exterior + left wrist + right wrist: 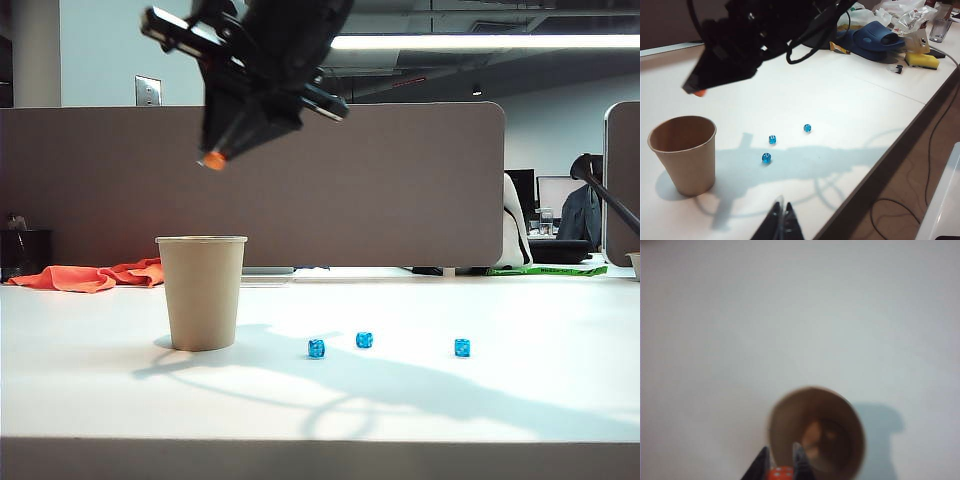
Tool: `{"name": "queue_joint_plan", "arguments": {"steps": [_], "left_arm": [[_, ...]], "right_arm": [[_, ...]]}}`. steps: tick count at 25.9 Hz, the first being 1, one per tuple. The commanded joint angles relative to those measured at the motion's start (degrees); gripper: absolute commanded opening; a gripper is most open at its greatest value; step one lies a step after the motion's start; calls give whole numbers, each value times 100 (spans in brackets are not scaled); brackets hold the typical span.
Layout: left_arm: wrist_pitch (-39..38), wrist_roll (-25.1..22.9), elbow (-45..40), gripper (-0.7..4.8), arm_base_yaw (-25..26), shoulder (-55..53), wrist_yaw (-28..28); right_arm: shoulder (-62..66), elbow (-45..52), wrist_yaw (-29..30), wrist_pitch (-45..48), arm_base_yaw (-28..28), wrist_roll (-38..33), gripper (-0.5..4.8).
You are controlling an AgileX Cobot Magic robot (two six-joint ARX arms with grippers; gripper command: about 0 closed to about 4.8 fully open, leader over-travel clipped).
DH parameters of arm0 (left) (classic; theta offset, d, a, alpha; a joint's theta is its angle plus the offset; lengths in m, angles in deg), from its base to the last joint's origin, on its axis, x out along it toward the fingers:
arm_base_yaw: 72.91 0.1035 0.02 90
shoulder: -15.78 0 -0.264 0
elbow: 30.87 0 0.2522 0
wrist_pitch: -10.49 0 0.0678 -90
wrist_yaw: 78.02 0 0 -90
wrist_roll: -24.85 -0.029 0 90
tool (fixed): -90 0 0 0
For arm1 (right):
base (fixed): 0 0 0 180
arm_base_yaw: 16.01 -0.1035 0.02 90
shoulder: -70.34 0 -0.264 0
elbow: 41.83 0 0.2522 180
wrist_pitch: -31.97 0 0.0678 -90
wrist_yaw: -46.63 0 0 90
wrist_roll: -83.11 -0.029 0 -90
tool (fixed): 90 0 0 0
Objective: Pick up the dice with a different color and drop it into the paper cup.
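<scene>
My right gripper (214, 159) hangs high above the tan paper cup (202, 292), shut on the orange die (213, 160). In the right wrist view the die (780, 473) sits pinched between the two dark fingertips of the right gripper (780, 456), with the cup's open mouth (816, 432) directly below and slightly to one side. The left wrist view shows the same gripper (694, 90) over the cup (684, 152), the orange die (700, 93) peeking from its tip. My left gripper (781, 208) is shut and empty, over the table near its front edge.
Three blue dice (316, 348) (364, 340) (462, 347) lie on the white table to the right of the cup. An orange cloth (92, 276) lies at the back left. A blue object (871, 39), a yellow sponge (922, 59) and plastic bags clutter the far table end.
</scene>
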Motion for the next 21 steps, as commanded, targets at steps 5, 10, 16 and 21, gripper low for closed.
{"name": "queue_joint_plan", "arguments": {"steps": [5, 10, 16, 21], "left_arm": [[92, 20, 37, -6, 0, -2, -24], [92, 20, 37, -6, 0, -2, -24], [92, 20, 37, -6, 0, -2, -24], [94, 20, 37, -6, 0, -2, -22]], "right_arm": [[72, -28, 140, 422, -9, -4, 36], [72, -28, 140, 424, 0, -4, 99], [72, -28, 140, 426, -2, -4, 99], [72, -28, 136, 490, -2, -4, 99]]}}
